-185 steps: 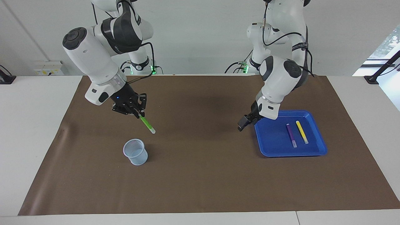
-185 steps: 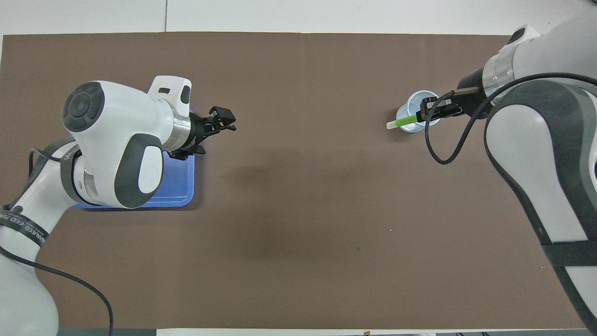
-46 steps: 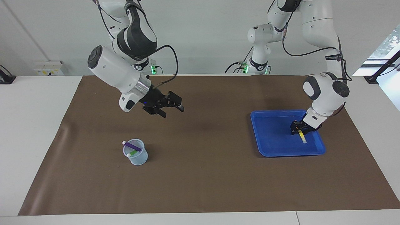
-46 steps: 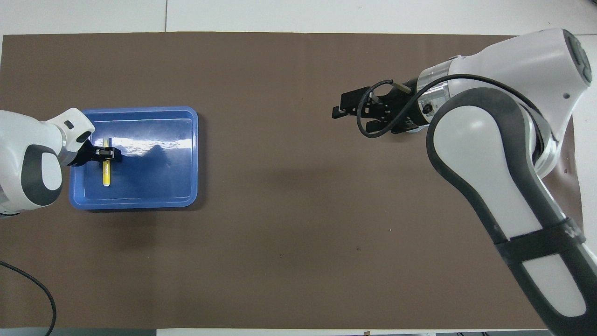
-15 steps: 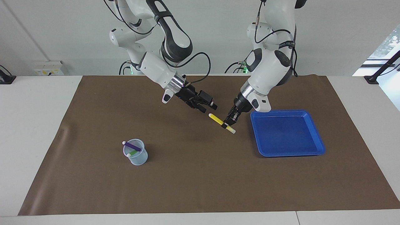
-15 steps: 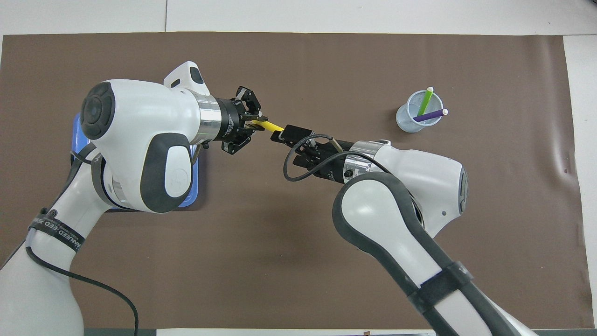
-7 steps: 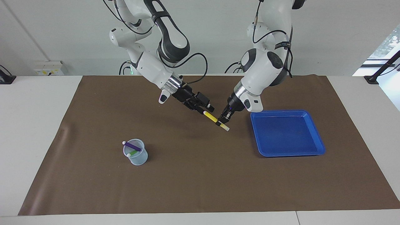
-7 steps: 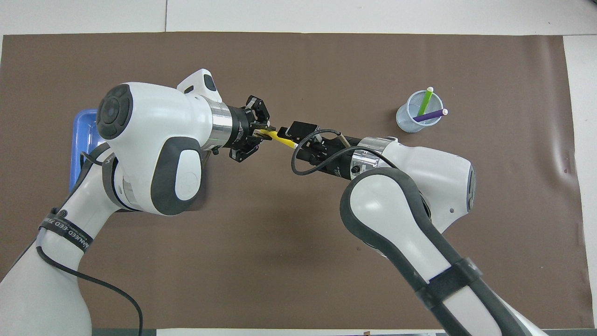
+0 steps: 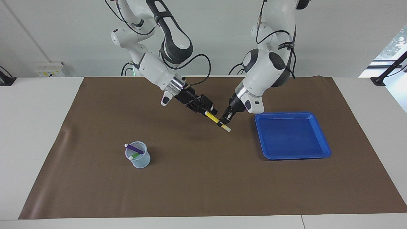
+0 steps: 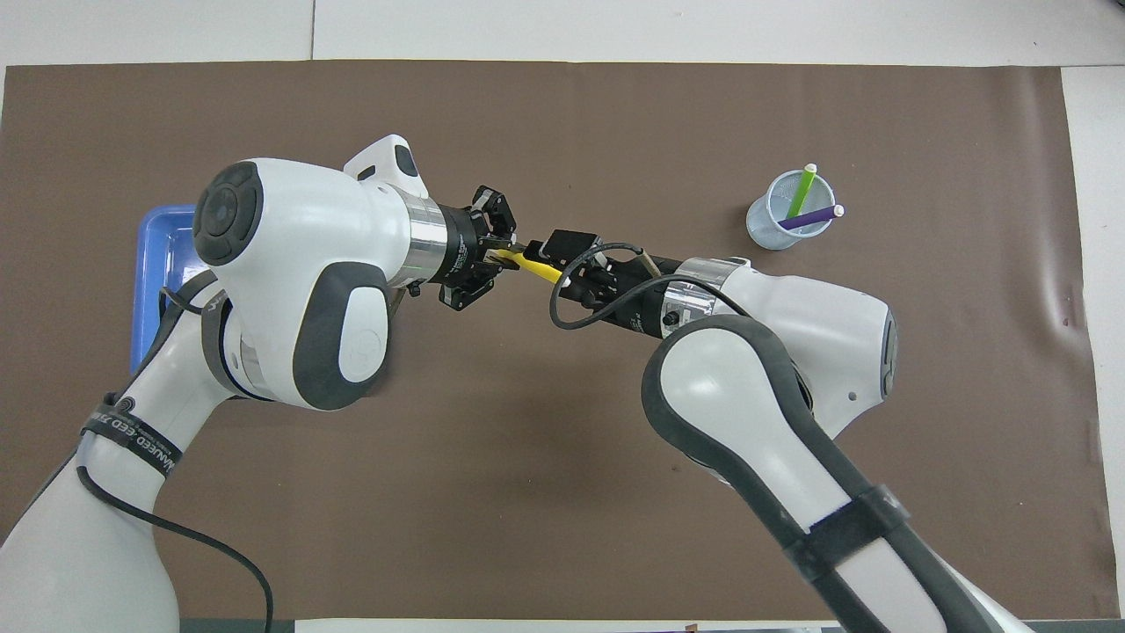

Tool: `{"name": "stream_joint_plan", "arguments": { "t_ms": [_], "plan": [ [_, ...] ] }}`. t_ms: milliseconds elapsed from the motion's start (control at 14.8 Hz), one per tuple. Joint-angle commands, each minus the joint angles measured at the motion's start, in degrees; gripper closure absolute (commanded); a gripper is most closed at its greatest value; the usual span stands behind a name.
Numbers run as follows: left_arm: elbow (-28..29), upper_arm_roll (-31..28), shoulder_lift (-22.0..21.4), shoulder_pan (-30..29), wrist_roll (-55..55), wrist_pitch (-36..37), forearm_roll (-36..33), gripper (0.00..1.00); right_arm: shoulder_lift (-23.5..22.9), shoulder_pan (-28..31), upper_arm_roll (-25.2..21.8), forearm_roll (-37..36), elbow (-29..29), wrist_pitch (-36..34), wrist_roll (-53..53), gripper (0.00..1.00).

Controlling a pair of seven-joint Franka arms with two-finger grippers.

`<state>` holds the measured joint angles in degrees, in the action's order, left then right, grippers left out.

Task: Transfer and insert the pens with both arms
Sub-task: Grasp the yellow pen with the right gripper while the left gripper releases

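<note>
Handover: yellow pen (image 9: 215, 120) (image 10: 533, 265) hangs in the air over the middle of the brown mat (image 9: 203, 178), slanted, with a gripper at each end.
Left gripper (image 9: 223, 121) (image 10: 497, 257): closed on the pen near its pale cap end, coming from the blue tray (image 9: 321, 149) side.
Right gripper (image 9: 210, 111) (image 10: 562, 255): at the pen's yellow end; whether its jaws have closed on it, I cannot tell.
Cup (image 9: 139, 155) (image 10: 783, 211): stands toward the right arm's end of the mat, well apart from both grippers.
Green pen (image 9: 136, 155) (image 10: 801, 190): in the cup.
Purple pen (image 9: 134, 148) (image 10: 809, 216): in the cup, leaning across the rim.
Tray: toward the left arm's end of the table.
</note>
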<state>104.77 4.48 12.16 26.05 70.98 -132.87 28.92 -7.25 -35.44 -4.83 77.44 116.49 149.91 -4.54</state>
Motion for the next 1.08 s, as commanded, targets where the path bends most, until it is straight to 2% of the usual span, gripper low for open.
{"name": "stream_joint_plan", "arguments": {
  "t_ms": [0, 68, 203, 339, 609, 812, 1016],
  "plan": [
    [-0.1, -0.9, -0.1, 0.9, 0.5, 0.8, 0.9, 1.00, 0.7, 1.6, 0.5, 1.5, 0.7, 0.4, 2.0, 0.38],
    [-0.1, -0.9, -0.2, 0.9, 0.4, 0.8, 0.9, 1.00, 0.8, 1.6, 0.5, 1.5, 0.7, 0.5, 2.0, 0.39],
    [0.3, -0.9, -0.3, 0.9, 0.3, 0.7, 0.8, 1.00, 0.8, 1.5, 0.5, 1.5, 0.7, 0.5, 2.0, 0.53],
    [0.3, -0.9, -0.3, 1.2, 0.2, 0.6, 0.7, 1.00, 0.8, 1.6, 0.5, 1.5, 0.7, 0.4, 2.1, 0.78],
    [0.3, -0.9, -0.3, 1.2, 0.4, 0.4, 0.7, 1.00, 0.8, 0.9, 0.5, 1.5, 0.7, 0.9, 2.0, 0.76],
    [0.3, -0.9, -0.2, 1.2, 0.4, 0.2, 0.7, 1.00, 0.8, 0.9, 0.5, 1.5, 0.7, 0.8, 1.9, 0.62],
    [0.3, -0.9, -0.2, 1.2, 0.5, 0.2, 0.7, 1.00, 0.9, 0.9, 0.5, 1.5, 0.7, 0.8, 1.9, 0.58]
  ]
}}
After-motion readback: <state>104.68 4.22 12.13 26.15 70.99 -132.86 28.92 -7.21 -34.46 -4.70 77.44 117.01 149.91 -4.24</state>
